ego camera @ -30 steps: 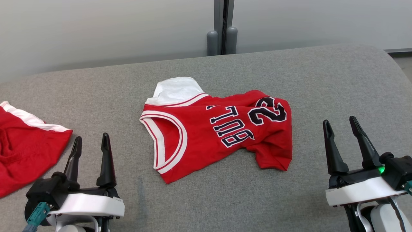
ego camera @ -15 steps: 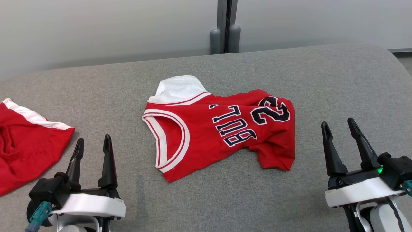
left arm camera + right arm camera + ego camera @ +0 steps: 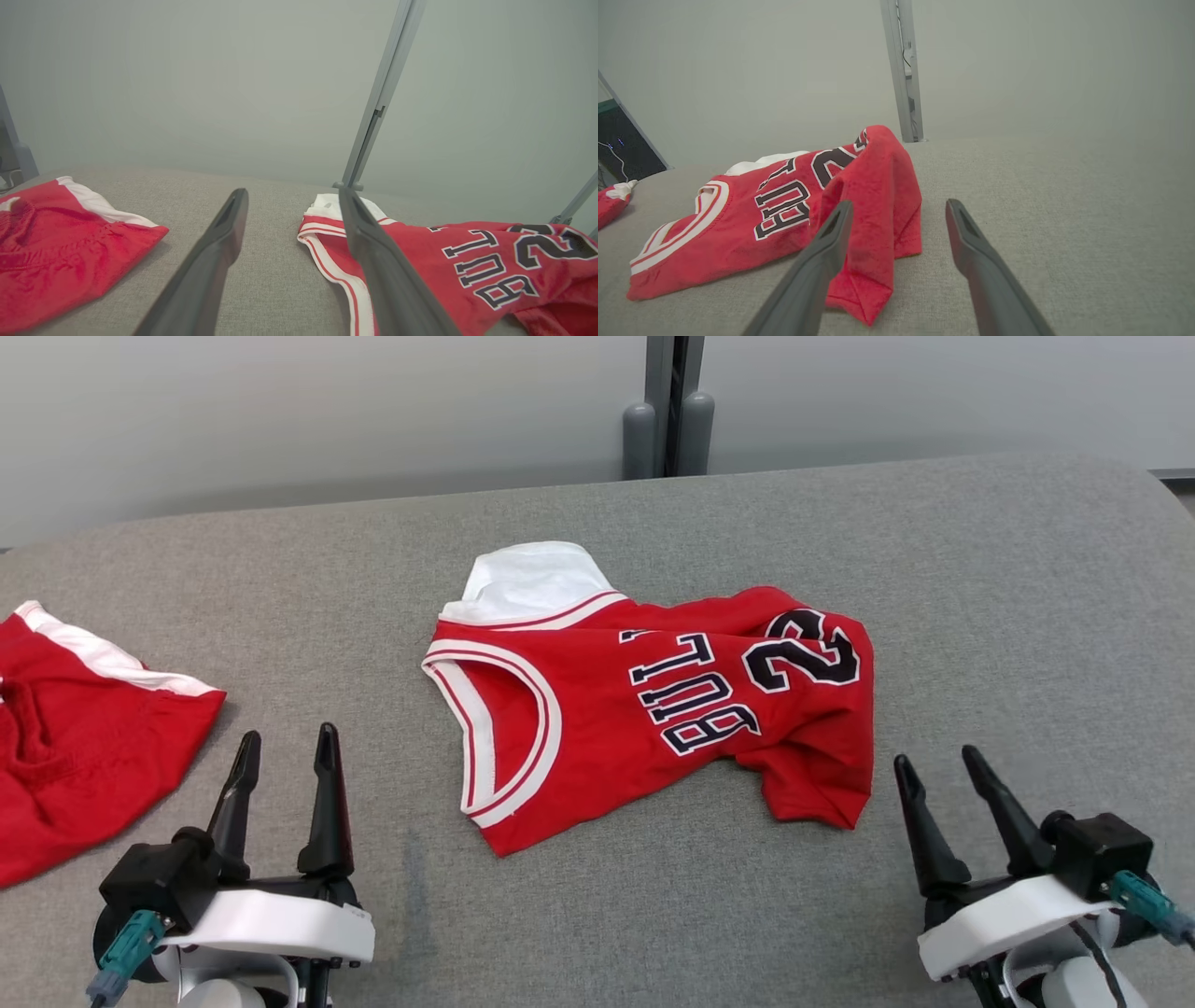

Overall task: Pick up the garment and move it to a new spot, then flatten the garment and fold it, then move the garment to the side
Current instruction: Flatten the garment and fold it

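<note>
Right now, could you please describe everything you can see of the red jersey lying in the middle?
The red jersey is a sleeveless, knit-looking top with white-and-red trim round a curved opening, dark white-edged letters and numerals, and white fabric showing at its far edge. It lies crumpled and partly folded on the grey fabric surface, with nothing else touching it.

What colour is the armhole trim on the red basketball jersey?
White armhole trim with a red stripe, clearest in the head view.
</note>
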